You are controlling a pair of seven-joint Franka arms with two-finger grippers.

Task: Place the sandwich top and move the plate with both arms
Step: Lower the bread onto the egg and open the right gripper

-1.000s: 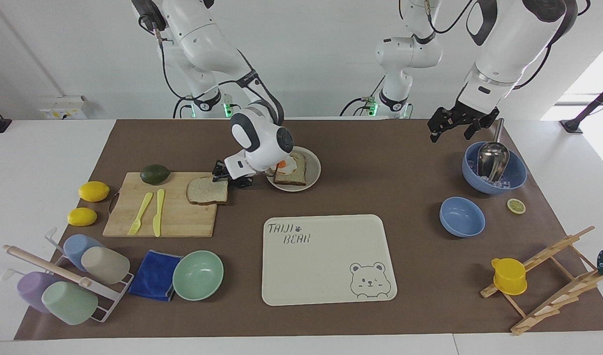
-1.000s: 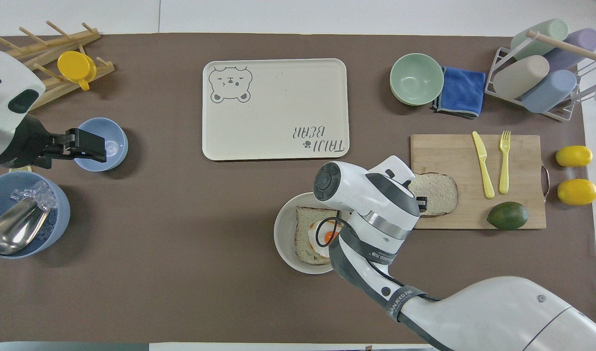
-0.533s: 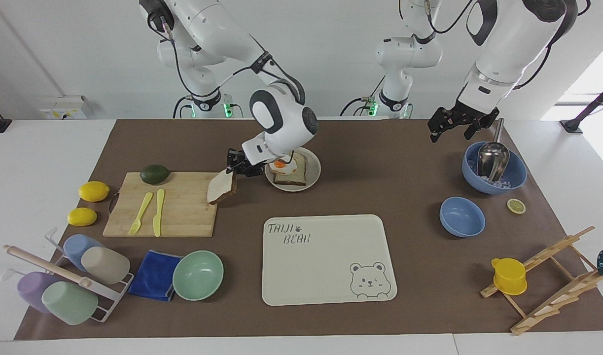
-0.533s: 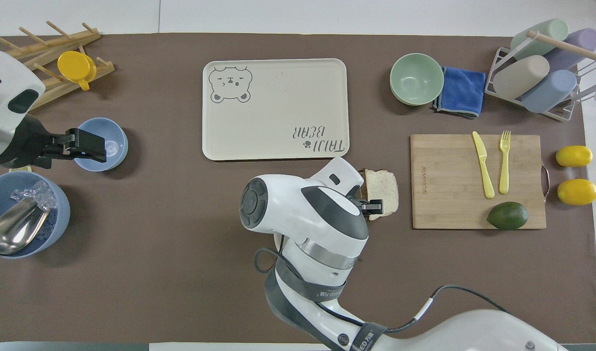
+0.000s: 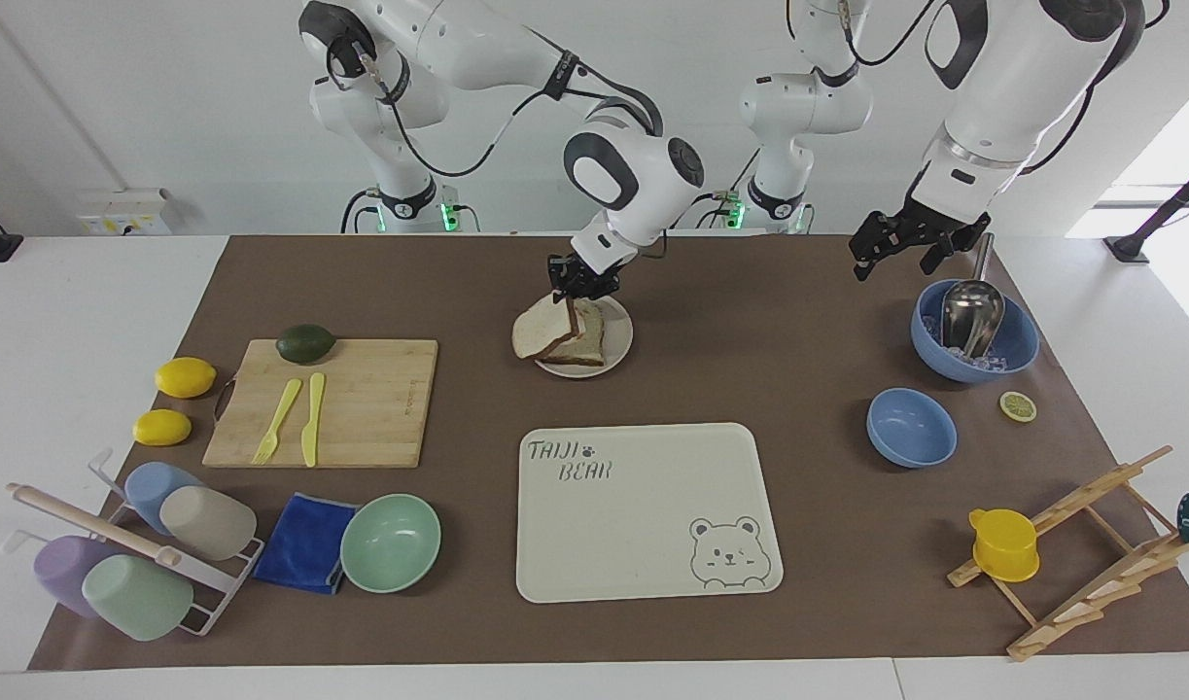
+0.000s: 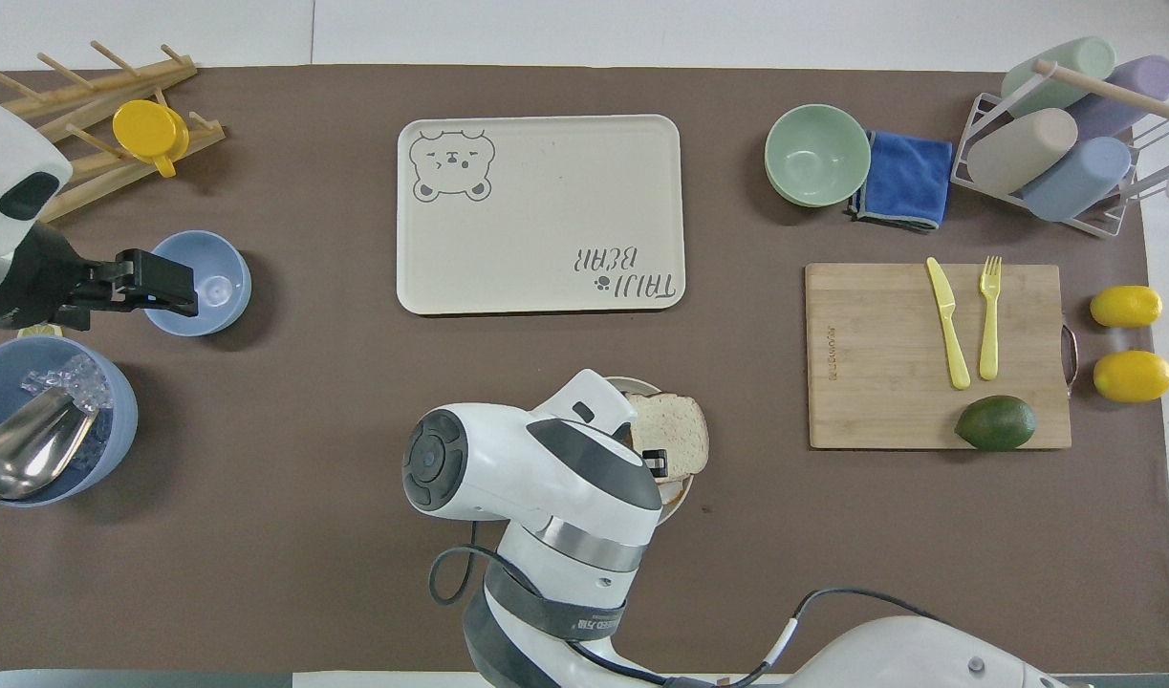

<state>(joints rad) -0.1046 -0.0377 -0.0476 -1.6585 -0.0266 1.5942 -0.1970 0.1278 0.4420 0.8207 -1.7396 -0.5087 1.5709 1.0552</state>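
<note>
You see the right gripper [image 5: 581, 284] raised over the plate [image 5: 620, 340], its fingertips pinched on the upper edge of the sandwich top [image 5: 540, 335]. The slice hangs tilted from that grip, its lower part drooping over the plate's rim toward the right arm's end of the table. Under it on the plate you can make out the other bread slice [image 5: 590, 342]; whether the hanging slice touches it you cannot tell. From overhead the right arm's wrist covers most of the plate, and the sandwich top [image 6: 673, 441] shows beside it.

The plate sits nearer to the robots than the bear-print tray [image 5: 643, 506], and beside the cutting board [image 5: 361, 408]. On the board you find a yellow fork [image 5: 276, 420], a yellow knife [image 5: 312, 418] and an avocado [image 5: 305, 343].

The left gripper [image 5: 900, 245] waits in the air with its fingers spread wide and nothing between them, over the table beside the big blue bowl [image 5: 1017, 355] that holds ice and a metal scoop [image 5: 970, 313]. A smaller blue bowl [image 5: 911, 428] stands farther from the robots than the big one
</note>
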